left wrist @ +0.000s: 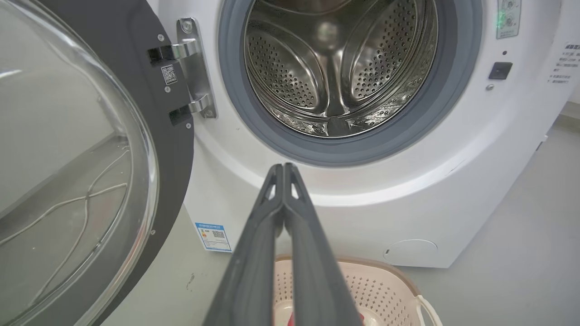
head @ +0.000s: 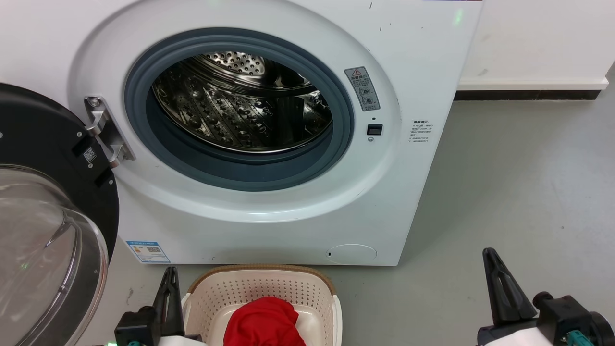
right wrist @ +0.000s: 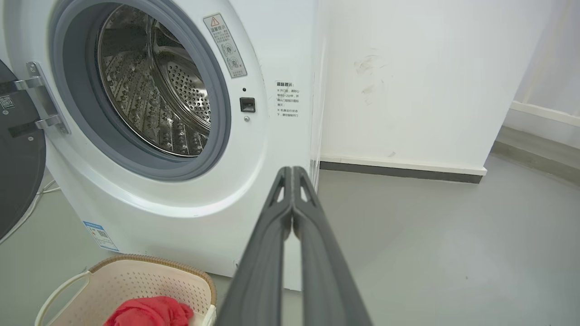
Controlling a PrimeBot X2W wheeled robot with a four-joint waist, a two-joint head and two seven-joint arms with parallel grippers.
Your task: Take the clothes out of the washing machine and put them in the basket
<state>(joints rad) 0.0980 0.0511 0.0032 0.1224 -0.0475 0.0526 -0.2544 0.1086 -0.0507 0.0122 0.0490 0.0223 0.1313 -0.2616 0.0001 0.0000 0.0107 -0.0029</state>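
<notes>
The large white front-loading washing machine (head: 288, 230) opens toward the camera, its black-rimmed glass door (head: 43, 240) swung to the left edge. A crumpled red fabric garment (head: 264, 319) lies in the cream perforated plastic basket (head: 262, 288) at lower centre. The bottom edge cuts off both, so their long axis is unclear. The left hand (left wrist: 283, 168) and right hand (right wrist: 292, 171) are clenched, fingers pressed together.

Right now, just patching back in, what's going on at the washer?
Nothing is being handled. The washing machine has its door open, and the part of the drum in view holds no laundry. Red clothes lie in the basket on the floor before it. The left gripper beside the basket and the right gripper further right are shut and empty.
</notes>
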